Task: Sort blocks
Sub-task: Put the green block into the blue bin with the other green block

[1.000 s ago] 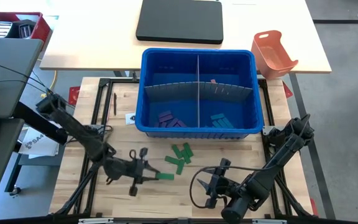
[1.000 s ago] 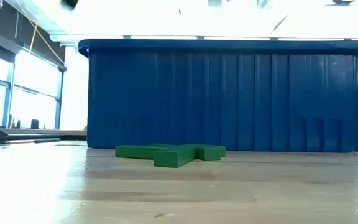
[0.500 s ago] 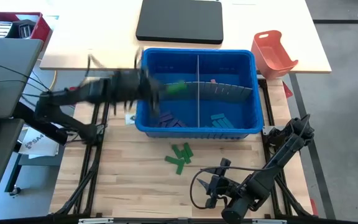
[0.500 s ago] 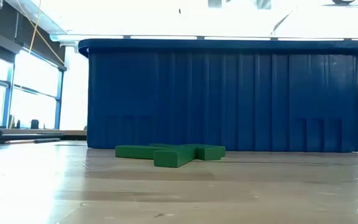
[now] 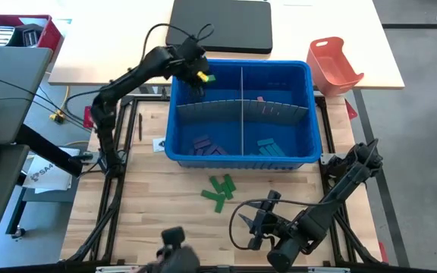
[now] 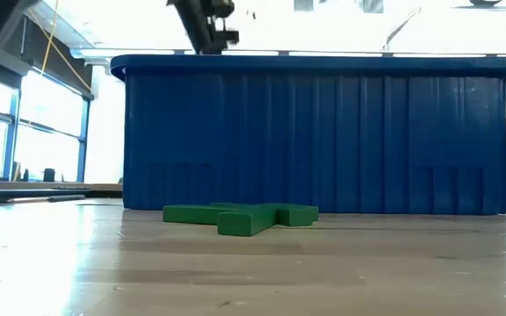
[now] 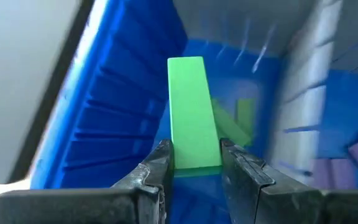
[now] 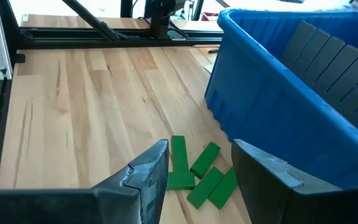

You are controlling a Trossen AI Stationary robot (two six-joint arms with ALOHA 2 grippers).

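Note:
My left gripper (image 5: 200, 76) hangs over the far left compartment of the blue bin (image 5: 241, 65), shut on a green block (image 7: 193, 112). More green blocks (image 7: 238, 121) lie on that compartment's floor below it. Several green blocks (image 5: 220, 189) lie in a loose heap on the wooden table in front of the bin, also seen in the low view (image 6: 240, 216). My right gripper (image 8: 197, 168) stands open near the table's front edge, pointing at that heap without touching it. Purple blocks (image 5: 207, 145) lie in the near left compartment, blue ones (image 5: 268, 145) in the near right. My left gripper pinches the green block between its two fingers (image 7: 160, 167), on the two long sides at one end (image 7: 194, 158). The fingers slant down from the table's left side and lie along the block, which sticks out past the fingertips. It is lifted clear above the bin's floor.
Grey slotted dividers (image 5: 241, 110) split the bin into compartments; a pink block (image 5: 260, 98) lies far right. Behind the bin, a white table holds an orange-red tray (image 5: 332, 64) and a black pad (image 5: 220, 26). Bare wood lies left and right of the heap.
My left gripper has risen further from well above the table near the front left with the green block and swung fast toward the far edge, ending over the bin's far left compartment, tipped further down. It has stayed shut on the block. The right arm has kept still.

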